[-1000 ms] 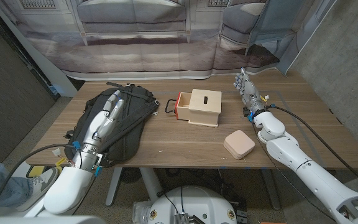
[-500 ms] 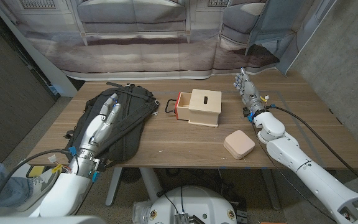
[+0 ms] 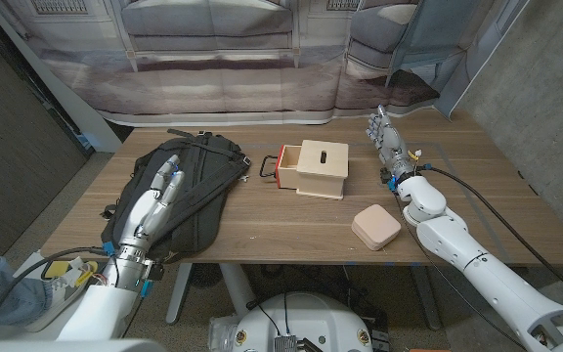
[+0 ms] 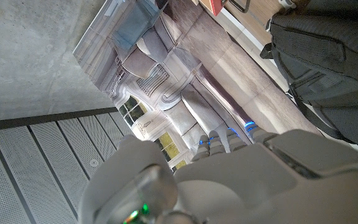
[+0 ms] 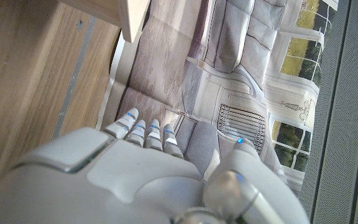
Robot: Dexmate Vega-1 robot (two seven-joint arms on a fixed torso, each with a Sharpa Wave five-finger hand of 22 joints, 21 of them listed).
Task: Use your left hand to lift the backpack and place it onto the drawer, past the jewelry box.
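Note:
A black backpack [image 3: 192, 184] lies on the left part of the wooden table [image 3: 281, 225]; it is also in the left wrist view [image 4: 334, 62]. My left hand [image 3: 154, 200] reaches over the backpack's near side with its fingers stretched out and holds nothing; I cannot tell whether it touches the fabric. The drawer [image 3: 313, 168], a small pale wooden box with a red-orange front, stands mid-table. The pinkish jewelry box [image 3: 375, 227] lies nearer the front edge, right of the drawer. My right hand [image 3: 387, 145] stands with straight fingers to the right of the drawer, holding nothing.
A black handle loop [image 3: 265, 166] lies between the backpack and the drawer. A curtain printed with a sofa scene [image 3: 262, 59] hangs behind the table. A cable [image 3: 477, 191] runs along my right arm. The right wrist view has bare tabletop [image 5: 30, 68] beside my hand [image 5: 135, 174].
My left hand has drawn back across the backpack toward the table's near edge. The right hand, drawer and jewelry box have not moved.

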